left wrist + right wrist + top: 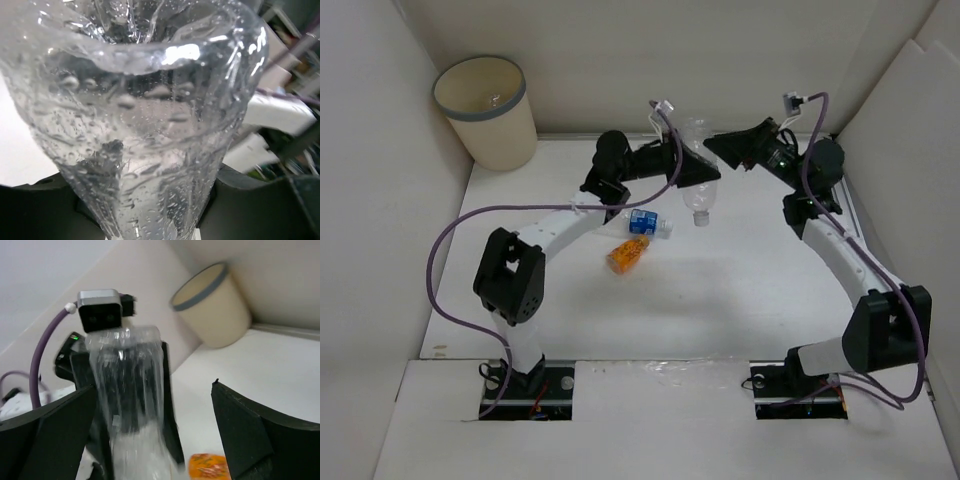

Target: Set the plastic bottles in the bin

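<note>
Being gripped above the table's far-edge middle by the left gripper [698,172]: one clear bottle [699,200]. The right gripper [718,146] is being held open beside it. Probable next move: the bottle is carried to the bin [502,138] in the far-left corner and released there.

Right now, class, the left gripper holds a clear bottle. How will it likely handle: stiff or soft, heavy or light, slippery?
The clear bottle is probably light: only droplets show inside, with no liquid level. Its wall looks dented, so it would likely buckle if the left gripper squeezed harder. The smooth plastic may also slip.
</note>
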`<action>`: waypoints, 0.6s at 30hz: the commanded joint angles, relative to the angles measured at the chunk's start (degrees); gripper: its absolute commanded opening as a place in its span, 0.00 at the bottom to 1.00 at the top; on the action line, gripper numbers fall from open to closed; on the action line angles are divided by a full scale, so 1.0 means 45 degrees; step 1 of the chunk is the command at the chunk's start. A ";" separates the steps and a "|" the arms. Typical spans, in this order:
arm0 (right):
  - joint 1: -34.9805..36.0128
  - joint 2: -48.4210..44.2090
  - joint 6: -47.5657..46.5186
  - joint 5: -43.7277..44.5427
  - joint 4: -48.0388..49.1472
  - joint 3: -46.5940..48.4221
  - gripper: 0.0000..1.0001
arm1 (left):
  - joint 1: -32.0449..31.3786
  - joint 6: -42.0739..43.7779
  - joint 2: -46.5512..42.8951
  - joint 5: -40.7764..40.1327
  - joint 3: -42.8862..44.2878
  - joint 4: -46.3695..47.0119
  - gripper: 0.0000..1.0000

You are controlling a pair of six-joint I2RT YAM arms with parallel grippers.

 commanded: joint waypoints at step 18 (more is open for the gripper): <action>0.0549 -0.2632 -0.3152 0.5004 -0.5304 -0.2418 1.00 | 0.8592 0.4234 0.3010 -1.7814 1.1030 -0.8015 0.00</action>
